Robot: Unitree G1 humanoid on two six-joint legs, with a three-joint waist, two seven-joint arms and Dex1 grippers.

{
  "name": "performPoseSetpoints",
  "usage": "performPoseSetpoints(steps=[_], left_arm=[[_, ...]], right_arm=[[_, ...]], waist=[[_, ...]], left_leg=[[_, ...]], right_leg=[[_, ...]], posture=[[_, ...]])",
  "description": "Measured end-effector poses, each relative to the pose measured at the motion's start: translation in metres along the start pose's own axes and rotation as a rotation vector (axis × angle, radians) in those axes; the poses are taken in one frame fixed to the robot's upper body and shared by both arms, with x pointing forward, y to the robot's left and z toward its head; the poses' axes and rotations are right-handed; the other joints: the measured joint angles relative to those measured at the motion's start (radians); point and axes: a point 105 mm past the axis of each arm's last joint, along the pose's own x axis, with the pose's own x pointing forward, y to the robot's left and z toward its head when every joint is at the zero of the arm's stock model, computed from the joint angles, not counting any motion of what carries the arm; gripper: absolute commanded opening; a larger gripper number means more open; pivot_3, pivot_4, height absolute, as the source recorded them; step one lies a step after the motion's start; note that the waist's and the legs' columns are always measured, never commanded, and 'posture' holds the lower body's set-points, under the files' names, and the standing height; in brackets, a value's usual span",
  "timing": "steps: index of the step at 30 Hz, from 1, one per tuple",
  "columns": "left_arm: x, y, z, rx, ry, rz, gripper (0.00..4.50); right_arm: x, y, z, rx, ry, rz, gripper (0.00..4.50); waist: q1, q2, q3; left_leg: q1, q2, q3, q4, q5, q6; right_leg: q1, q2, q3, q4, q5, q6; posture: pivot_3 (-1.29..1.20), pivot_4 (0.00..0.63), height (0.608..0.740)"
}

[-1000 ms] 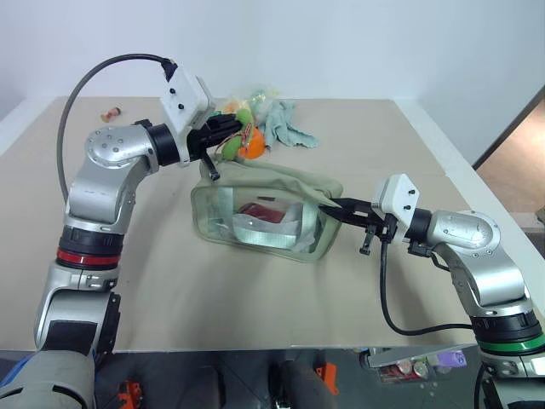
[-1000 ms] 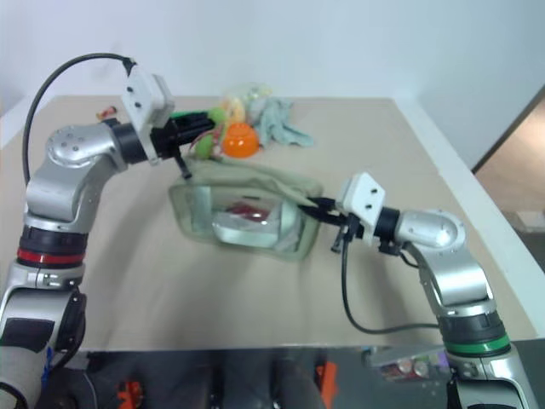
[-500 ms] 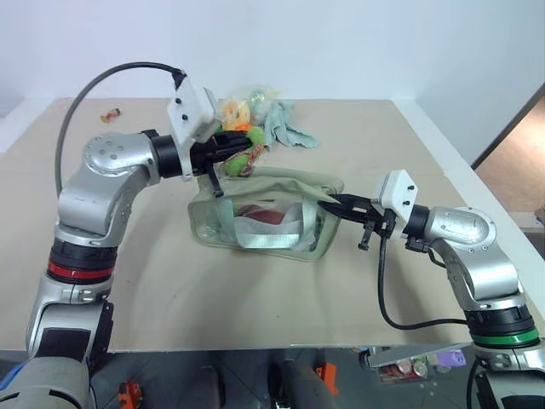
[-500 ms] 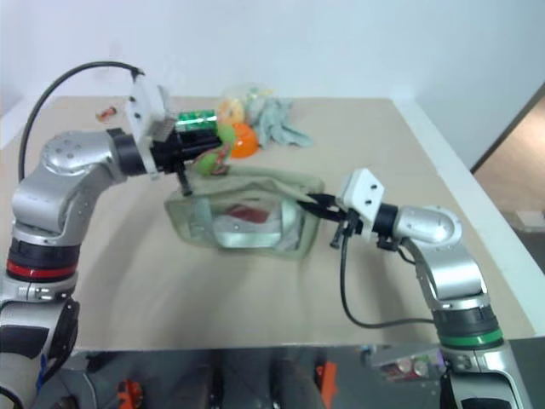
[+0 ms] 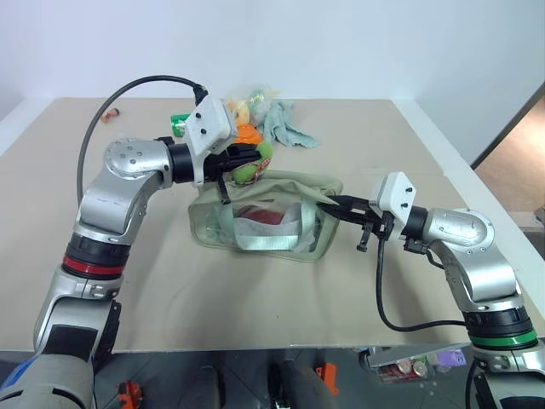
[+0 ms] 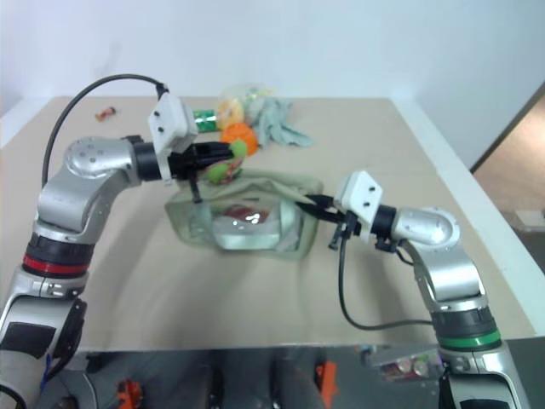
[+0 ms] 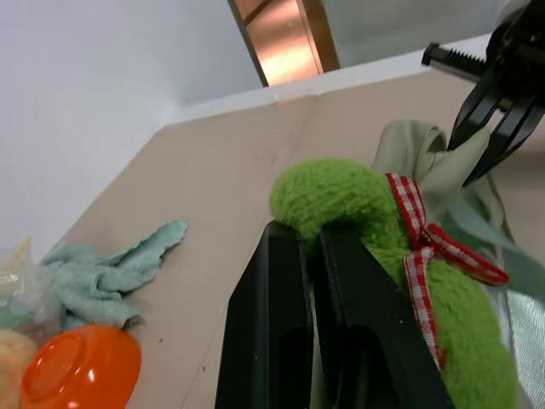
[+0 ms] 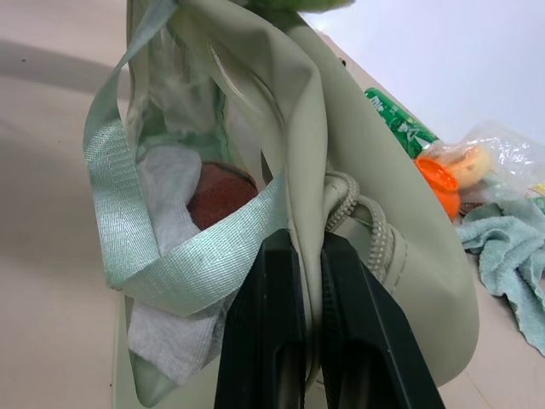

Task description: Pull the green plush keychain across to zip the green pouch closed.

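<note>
The green pouch (image 5: 264,223) lies mid-table, its clear panel showing a red item and its webbing strap (image 8: 170,273) looping up. The green plush keychain (image 5: 255,164), lime with a red-checked ribbon (image 7: 421,256), hangs over the pouch's top edge towards its left end. My left gripper (image 5: 245,162) is shut on it, and the left wrist view shows both fingers (image 7: 281,324) pinching the plush. My right gripper (image 5: 330,204) is shut on the pouch's right end, with the fabric fold and zipper teeth (image 8: 366,230) just beyond its fingers.
Behind the pouch sit an orange bowl (image 5: 249,134), a green soda can (image 5: 180,123), a grey-green rag (image 5: 285,126) and a clear bag of small items (image 5: 247,102). A small object (image 5: 110,111) lies far back left. The table's right edge (image 5: 460,153) is near my right arm.
My left gripper has carried the plush keychain rightward and slightly down along the pouch's top. The right gripper has kept still on the pouch's end.
</note>
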Motion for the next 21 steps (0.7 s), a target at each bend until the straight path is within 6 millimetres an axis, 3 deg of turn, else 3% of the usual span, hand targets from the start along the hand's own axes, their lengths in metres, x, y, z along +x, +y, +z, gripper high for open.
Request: performPoseSetpoints(steps=[10,21], left_arm=[[-0.018,0.016,0.004,-0.017,-0.004,0.03,4.36],[-0.042,0.038,-0.006,-0.018,0.054,0.11,4.44]], right_arm=[[0.001,0.002,0.001,-0.013,-0.006,0.002,0.0],[0.003,0.001,0.0,-0.02,-0.012,0.006,0.0]], waist=[[-0.001,0.0,0.0],[-0.003,0.0,0.0]], left_leg=[[0.0,0.001,0.0,0.0,0.0,0.0],[0.001,0.001,0.001,0.0,0.0,0.0]], right_leg=[[0.0,0.001,0.0,0.0,0.0,0.0],[0.0,0.001,0.001,0.0,0.0,0.0]], posture=[[0.0,0.15,0.74],[0.0,0.15,0.74]])
